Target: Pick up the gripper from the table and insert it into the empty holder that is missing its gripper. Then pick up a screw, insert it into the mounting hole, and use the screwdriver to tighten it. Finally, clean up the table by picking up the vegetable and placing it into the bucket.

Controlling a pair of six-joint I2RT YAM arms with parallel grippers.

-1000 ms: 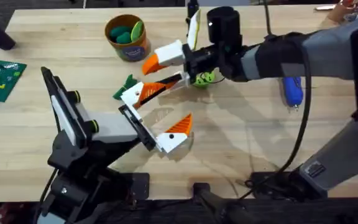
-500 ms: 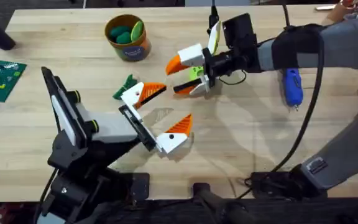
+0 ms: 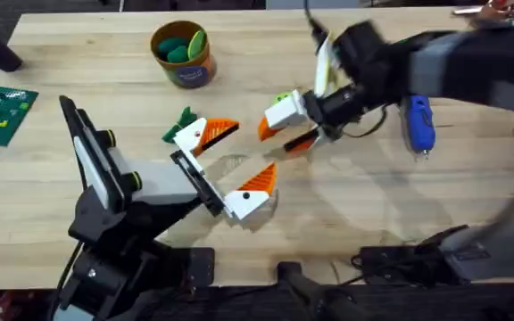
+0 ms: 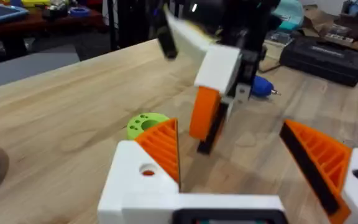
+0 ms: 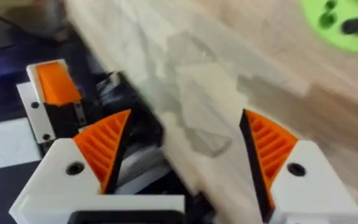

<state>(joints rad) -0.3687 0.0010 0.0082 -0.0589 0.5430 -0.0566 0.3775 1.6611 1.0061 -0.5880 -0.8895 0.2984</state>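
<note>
Both fingers of your left gripper [image 3: 246, 150] carry an orange wedge [image 4: 166, 143], so the insertion looks done, though you cannot tell which wedge is the replaced gripper or which block was its holder. Whether the screw is tightened is hard to read from here. The screwdriver [image 3: 418, 125] lies on the table [image 3: 373, 214] toward the right edge. The bucket [image 3: 183, 55] stands near the far edge, left of middle, with green pieces inside. A dark green vegetable [image 3: 282, 96] is on the surface just beyond your left gripper, so cleanup seems unfinished.

The left gripper's fingers are spread wide with nothing between them. The right gripper's fingers are also apart and empty.

Since a second ago, your right gripper has swung from near the bucket back toward the right edge. The round green piece, then beside its fingers, now lies free. The left arm has not moved.
</note>
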